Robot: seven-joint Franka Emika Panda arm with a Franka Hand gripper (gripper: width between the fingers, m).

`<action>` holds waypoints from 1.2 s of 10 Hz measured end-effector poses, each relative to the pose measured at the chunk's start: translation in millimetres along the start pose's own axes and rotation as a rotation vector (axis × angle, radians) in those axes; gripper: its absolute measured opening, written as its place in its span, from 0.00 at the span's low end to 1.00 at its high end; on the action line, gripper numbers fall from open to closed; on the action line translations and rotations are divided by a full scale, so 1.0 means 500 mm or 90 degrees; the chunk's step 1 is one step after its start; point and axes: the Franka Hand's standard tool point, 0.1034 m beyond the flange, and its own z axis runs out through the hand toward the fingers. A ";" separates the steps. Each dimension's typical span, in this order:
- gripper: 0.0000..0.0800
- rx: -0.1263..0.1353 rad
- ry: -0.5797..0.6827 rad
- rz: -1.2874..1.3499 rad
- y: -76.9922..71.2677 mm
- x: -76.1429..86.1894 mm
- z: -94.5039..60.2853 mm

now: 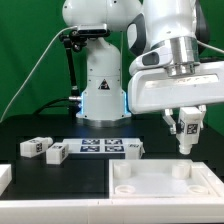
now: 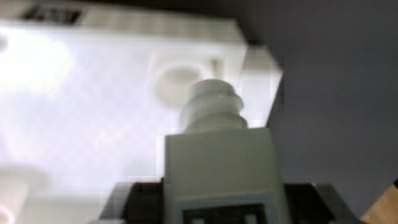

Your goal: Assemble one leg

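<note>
White leg (image 1: 186,142) hangs upright, clamped in the claw (image 1: 187,132), at the exterior view's right, just above the tray (image 1: 150,187). Best centre its ribbed tip over the corner socket (image 2: 178,77), keep it vertical, then lower gently.

Black tabletop (image 1: 70,172) carries marker board (image 1: 98,148), flat, near centre. Large white square panel (image 1: 150,195) with corner sockets in foreground, exterior view's right. Green backdrop (image 1: 25,50) behind.
</note>
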 end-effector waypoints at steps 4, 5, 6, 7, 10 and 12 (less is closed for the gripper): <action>0.36 -0.003 0.030 -0.061 0.020 0.083 0.014; 0.36 -0.003 0.026 -0.058 0.020 0.076 0.015; 0.36 -0.003 0.027 -0.057 0.021 0.077 0.015; 0.36 -0.004 0.025 -0.058 0.023 0.076 0.018; 0.36 -0.005 0.031 -0.078 0.043 0.138 0.066; 0.36 -0.003 0.037 -0.078 0.040 0.168 0.078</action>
